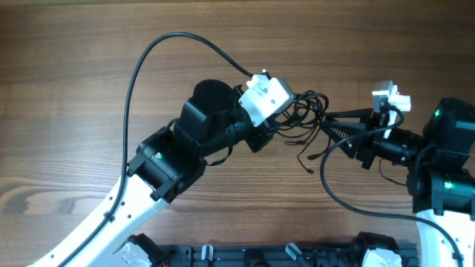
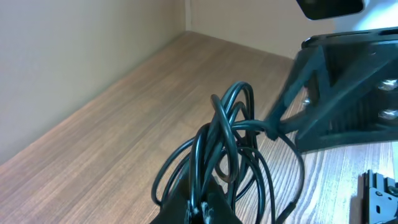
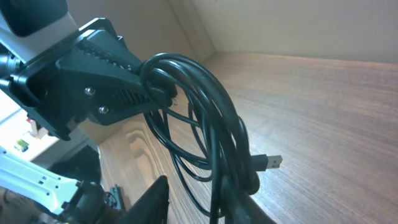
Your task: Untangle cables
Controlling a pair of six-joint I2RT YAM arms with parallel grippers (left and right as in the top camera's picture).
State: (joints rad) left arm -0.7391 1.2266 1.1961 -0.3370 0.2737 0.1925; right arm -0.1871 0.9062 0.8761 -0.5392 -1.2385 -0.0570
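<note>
Cables [image 1: 306, 113], a light, limp, slippery tangle held between the arms well above the table [image 1: 67, 81], are clamped loop-wise by both the left gripper [image 3: 163, 88] and right gripper [image 2: 273, 129]; a grasp near a plug [image 3: 268, 162] would probably pull cleaner.

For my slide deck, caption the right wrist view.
Left gripper clamps a tangled loop of black cables, one metallic plug hanging free over the wooden table.
</note>
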